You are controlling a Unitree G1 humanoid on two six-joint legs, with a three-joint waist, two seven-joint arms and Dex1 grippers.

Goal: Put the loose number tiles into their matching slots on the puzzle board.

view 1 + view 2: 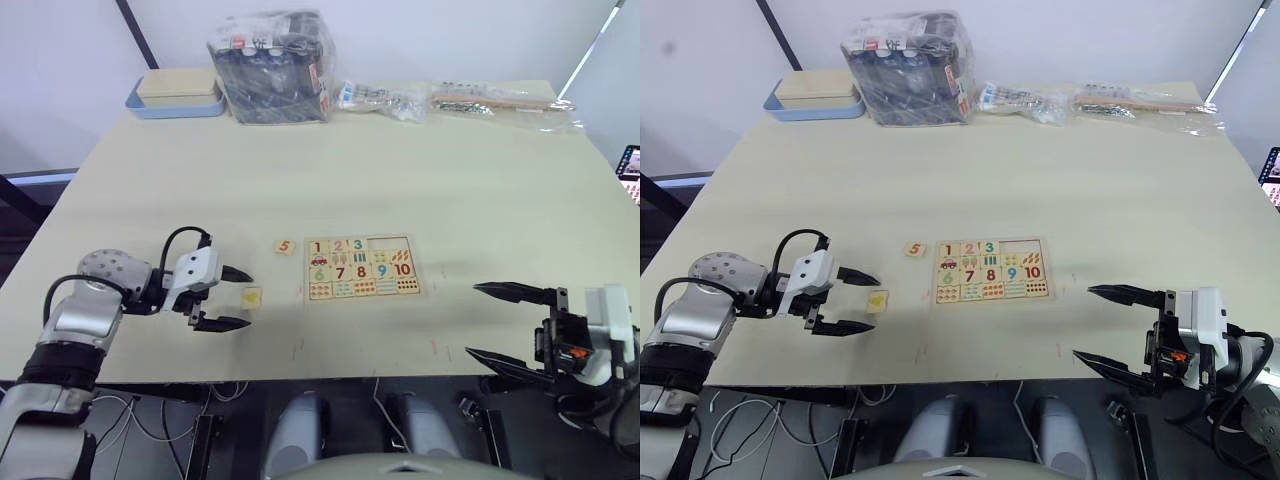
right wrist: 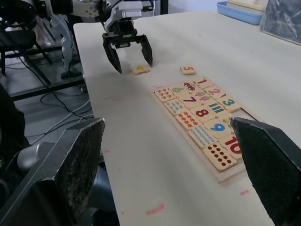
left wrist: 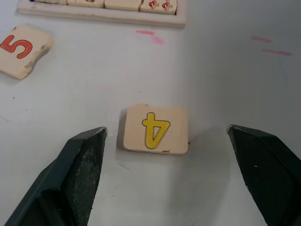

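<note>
The puzzle board (image 1: 361, 268) lies flat near the table's front middle, with tiles 1, 2 and 3 seated in its top row and two matching slots (image 1: 389, 245) bare at the right end. A loose tile with a yellow 4 (image 3: 155, 129) rests on the table left of the board. My left gripper (image 1: 236, 297) is open around that tile, one finger on each side, not touching it. A second loose tile with an orange 5 (image 1: 285, 246) sits just left of the board's top corner. My right gripper (image 1: 492, 322) hangs open off the board's right, holding nothing.
At the table's far edge stand a blue-rimmed tray (image 1: 176, 98), a plastic-wrapped dark box (image 1: 270, 67) and clear bags of small parts (image 1: 495, 101). Small red marks (image 1: 301, 347) dot the table in front of the board.
</note>
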